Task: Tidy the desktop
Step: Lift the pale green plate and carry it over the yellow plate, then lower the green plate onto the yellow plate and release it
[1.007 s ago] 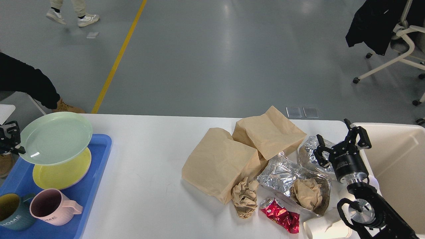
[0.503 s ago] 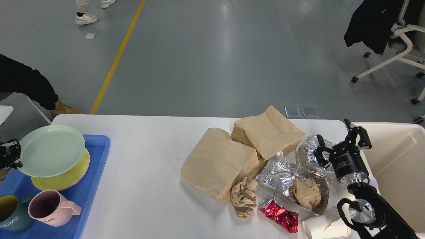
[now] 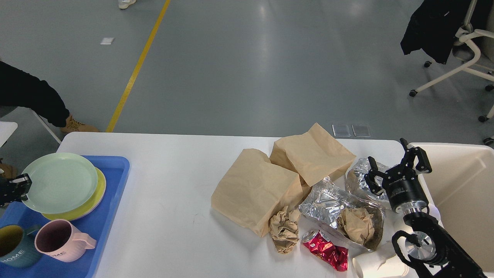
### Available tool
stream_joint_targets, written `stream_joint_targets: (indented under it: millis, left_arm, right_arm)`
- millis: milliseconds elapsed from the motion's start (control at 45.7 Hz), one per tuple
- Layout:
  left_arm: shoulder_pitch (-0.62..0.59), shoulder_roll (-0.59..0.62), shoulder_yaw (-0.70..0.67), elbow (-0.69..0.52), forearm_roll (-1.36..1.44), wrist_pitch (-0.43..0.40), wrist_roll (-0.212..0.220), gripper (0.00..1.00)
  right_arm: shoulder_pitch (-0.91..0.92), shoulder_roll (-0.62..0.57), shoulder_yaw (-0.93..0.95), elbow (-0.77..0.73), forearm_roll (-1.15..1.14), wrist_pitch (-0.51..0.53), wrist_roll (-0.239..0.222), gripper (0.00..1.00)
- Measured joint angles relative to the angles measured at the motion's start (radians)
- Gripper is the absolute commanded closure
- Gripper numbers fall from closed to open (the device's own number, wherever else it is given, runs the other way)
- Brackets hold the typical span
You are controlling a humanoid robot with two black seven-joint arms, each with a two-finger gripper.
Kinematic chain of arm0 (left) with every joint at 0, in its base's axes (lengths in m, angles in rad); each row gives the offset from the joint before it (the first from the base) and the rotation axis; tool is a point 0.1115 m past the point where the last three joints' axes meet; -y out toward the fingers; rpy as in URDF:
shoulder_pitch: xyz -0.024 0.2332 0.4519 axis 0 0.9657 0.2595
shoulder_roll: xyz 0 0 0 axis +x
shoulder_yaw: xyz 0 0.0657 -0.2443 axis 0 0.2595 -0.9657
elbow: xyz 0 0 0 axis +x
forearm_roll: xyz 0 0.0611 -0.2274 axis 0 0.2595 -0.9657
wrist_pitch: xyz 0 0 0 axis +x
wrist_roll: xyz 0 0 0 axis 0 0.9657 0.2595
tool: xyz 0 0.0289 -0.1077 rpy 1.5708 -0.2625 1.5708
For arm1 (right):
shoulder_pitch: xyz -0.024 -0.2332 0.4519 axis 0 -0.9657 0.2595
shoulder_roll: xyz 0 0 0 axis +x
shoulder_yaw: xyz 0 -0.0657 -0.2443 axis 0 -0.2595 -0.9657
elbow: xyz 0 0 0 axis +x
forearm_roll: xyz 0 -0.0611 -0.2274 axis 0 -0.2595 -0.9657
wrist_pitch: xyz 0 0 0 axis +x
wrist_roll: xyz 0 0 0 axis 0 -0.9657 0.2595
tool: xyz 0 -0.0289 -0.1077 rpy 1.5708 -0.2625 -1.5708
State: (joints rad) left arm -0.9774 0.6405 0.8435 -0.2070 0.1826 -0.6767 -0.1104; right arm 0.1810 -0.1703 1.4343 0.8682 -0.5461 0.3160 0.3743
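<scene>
The desktop (image 3: 173, 216) fills the lower middle of the view; the tidying is judged roughly half done. On its left edge a blue tray (image 3: 115, 185) is seen with a green plate (image 3: 58, 181) stacked on a yellow plate (image 3: 94, 193), a pink mug (image 3: 61, 240) and a dark mug (image 3: 13, 247) beside them; the left gripper (image 3: 15, 187) is found at the green plate's rim, its jaws clamped on it. What is left lies to the right: two paper bags (image 3: 278, 177), crumpled foil (image 3: 332, 200), paper wads (image 3: 285, 228), a crushed red can (image 3: 326, 251) and a paper cup (image 3: 376, 264); none has been moved into the cream bin (image 3: 463, 185). The right gripper (image 3: 395, 168) is held above the foil with jaws apart and nothing between them.
</scene>
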Motion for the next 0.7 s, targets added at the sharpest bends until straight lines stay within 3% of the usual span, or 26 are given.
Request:
stream_joint_targets:
  millis: [394,503,569,700]
  left_arm:
    - [0.029,-0.032,0.008,0.000,-0.002,0.062,-0.001,0.98]
    - [0.029,-0.037,0.002,0.000,-0.002,0.064,-0.005,0.84]
    - [0.029,-0.039,-0.002,-0.001,-0.003,0.066,-0.008,0.67]
    - [0.027,-0.039,-0.004,-0.007,-0.004,0.090,-0.011,0.44]
  right_arm:
    - [0.000,0.000,0.000,0.000,0.000,0.000,0.000,0.00]
    - [0.000,0.000,0.000,0.000,0.000,0.000,0.000,0.00]
    - [0.000,0.000,0.000,0.000,0.000,0.000,0.000,0.00]
    - [0.000,0.000,0.000,0.000,0.000,0.000,0.000,0.00]
